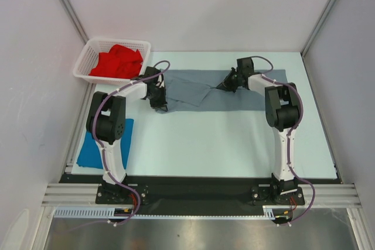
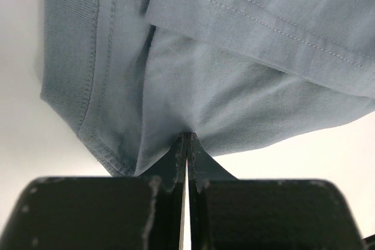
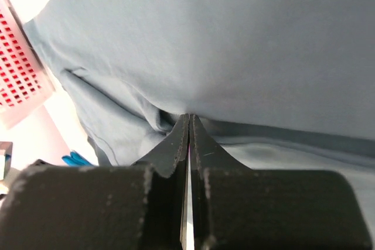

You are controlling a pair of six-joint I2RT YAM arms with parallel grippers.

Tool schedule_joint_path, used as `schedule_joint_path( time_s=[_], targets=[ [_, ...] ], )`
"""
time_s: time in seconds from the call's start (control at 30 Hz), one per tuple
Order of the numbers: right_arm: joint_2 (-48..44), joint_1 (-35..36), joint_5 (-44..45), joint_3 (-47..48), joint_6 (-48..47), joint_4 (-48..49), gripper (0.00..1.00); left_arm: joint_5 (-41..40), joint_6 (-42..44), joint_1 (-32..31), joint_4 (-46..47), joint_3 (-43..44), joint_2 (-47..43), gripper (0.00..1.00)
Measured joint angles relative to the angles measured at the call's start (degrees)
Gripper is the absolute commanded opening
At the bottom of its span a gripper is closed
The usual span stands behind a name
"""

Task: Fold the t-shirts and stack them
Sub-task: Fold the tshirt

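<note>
The slate grey t-shirt lies spread across the far half of the table. My left gripper is shut on its left end, pinching a fold of grey cloth beside a ribbed hem. My right gripper is shut on a raised pinch of the same shirt near its middle, and the cloth creases toward it. The red t-shirt sits crumpled in the white basket. The bright blue t-shirt lies flat at the near left, partly hidden behind the left arm.
The white mesh basket stands at the far left corner, just beyond the left gripper; its wall shows in the right wrist view. Walls close in on the table's left, right and far sides. Both arm bases stand at the near edge.
</note>
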Motion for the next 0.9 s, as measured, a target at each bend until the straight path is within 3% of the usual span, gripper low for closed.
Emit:
schedule_joint_path(
  time_s=[0.37,0.9],
  targets=[
    [-8.24,0.17,-1.75,-10.32,-0.66,-0.24,0.01,0.94,-0.02,0.00,-0.09,0.00,-0.04,0.00],
    [-5.81,-1.11,-3.06,-8.44,-1.09,1.18,0.01,0.46,0.11,-0.02,-0.55,-0.04,-0.61,0.01]
  ],
)
